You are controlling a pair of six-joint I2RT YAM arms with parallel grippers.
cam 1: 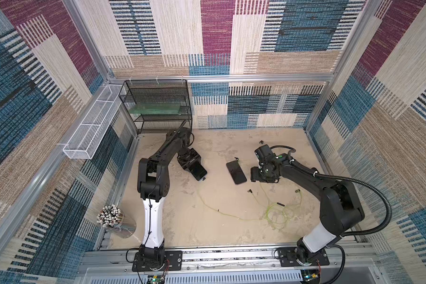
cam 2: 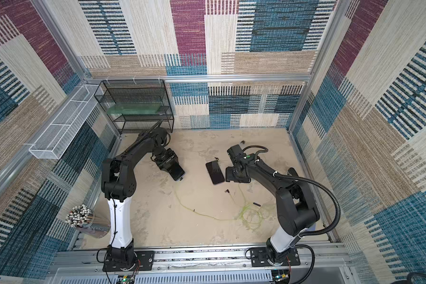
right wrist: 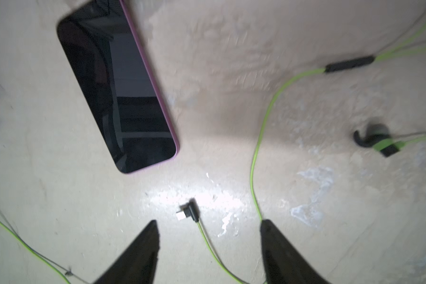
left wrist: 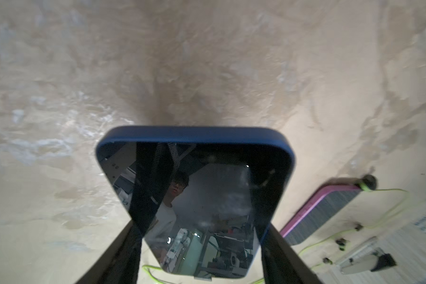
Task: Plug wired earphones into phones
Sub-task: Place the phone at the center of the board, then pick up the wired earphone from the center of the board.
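My left gripper (cam 1: 191, 164) (left wrist: 202, 222) is shut on a blue-cased phone (cam 1: 198, 171) (left wrist: 194, 172), held by its long sides just over the table. A green cable (left wrist: 153, 270) shows under that phone's near end. The second phone (cam 1: 236, 172) (right wrist: 118, 93), in a pink case, lies flat mid-table, screen up. My right gripper (cam 1: 254, 175) (right wrist: 209, 222) is open beside it, low over the table. A black angled plug (right wrist: 190, 212) (cam 1: 250, 191) of the wired earphones lies loose just ahead of its fingertips. An inline piece (right wrist: 349, 64), an earbud (right wrist: 371, 140) and looped cable (cam 1: 276, 211) lie nearby.
A black mesh shelf (cam 1: 155, 105) stands at the back left, and a white wire basket (cam 1: 91, 127) hangs on the left wall. A cup of pens (cam 1: 111, 217) sits at the front left. One small black piece (cam 1: 236, 158) lies at the pink phone's far end.
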